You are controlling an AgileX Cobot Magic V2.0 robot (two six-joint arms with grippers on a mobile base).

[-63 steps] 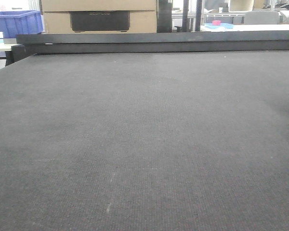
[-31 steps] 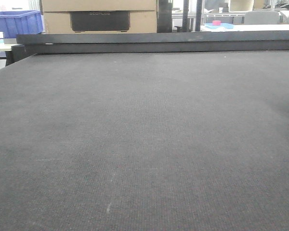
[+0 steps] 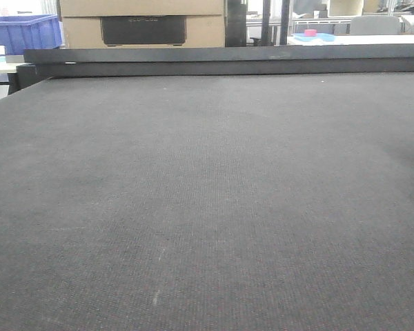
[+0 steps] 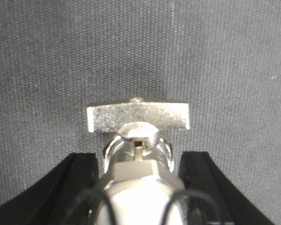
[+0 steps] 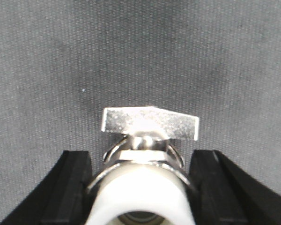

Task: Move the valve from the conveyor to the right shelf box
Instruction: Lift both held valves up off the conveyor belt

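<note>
The conveyor (image 3: 207, 193) fills the front view as a bare dark grey woven belt, and neither valve nor arm shows there. In the left wrist view a shiny metal valve (image 4: 138, 116) with a flat T-handle and a white end sits between the black fingers of my left gripper (image 4: 139, 157), which press on its body above the belt. The right wrist view shows a second valve (image 5: 150, 123) of the same kind, gripped the same way by my right gripper (image 5: 141, 154). The right shelf box is out of view.
A black rail (image 3: 228, 58) edges the belt's far side. Behind it stand a cardboard box (image 3: 141, 21), a blue bin (image 3: 24, 31) at far left and a table with a pink object (image 3: 310, 32) at far right.
</note>
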